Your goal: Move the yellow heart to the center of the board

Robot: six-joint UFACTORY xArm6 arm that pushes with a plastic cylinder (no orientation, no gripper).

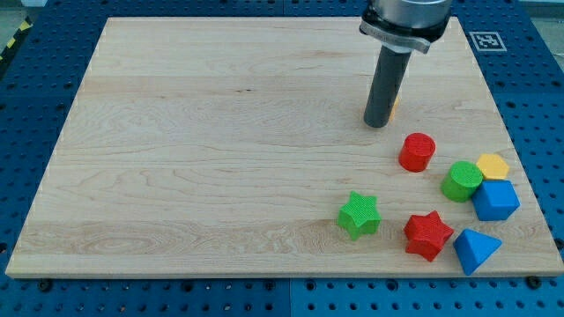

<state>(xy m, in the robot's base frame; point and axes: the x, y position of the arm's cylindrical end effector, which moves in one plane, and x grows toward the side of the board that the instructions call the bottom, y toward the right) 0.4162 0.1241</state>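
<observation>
Toward the view's upper right of the wooden board (220,158), stood upright on my tip (378,124), with the rod (386,88) dark and straight under a grey collar (405,22) at the view's top edge. Carried nothing and clasped nothing: just a plain rod end set down on the wood. Stood hard by a sliver of yellow-orange peeping out at the rod's right edge, taken here as the yellow heart (396,106). Was mostly hidden behind the rod, so could not make out its shape, nor whether it touched my tip. Lay up and to the right of the board's centre, nearer the view's top.

Below and to the right of my tip, near but apart, saw a red cylinder (417,151). Further right and lower, found a green cylinder (462,181), close against a yellow block (493,165) of several flat sides at its upper right. Just beneath that yellow one, saw a blue block (495,200), close to the board's right edge.

Along the view's bottom right, noted a green star (359,215), then a red star (428,234) to its right, then a blue triangular block (477,250) just beside the red star, by the board's lower right corner.

Beyond the board's top right corner, spotted a black-and-white square marker (483,40) on the blue perforated table (18,88) surrounding the board.
</observation>
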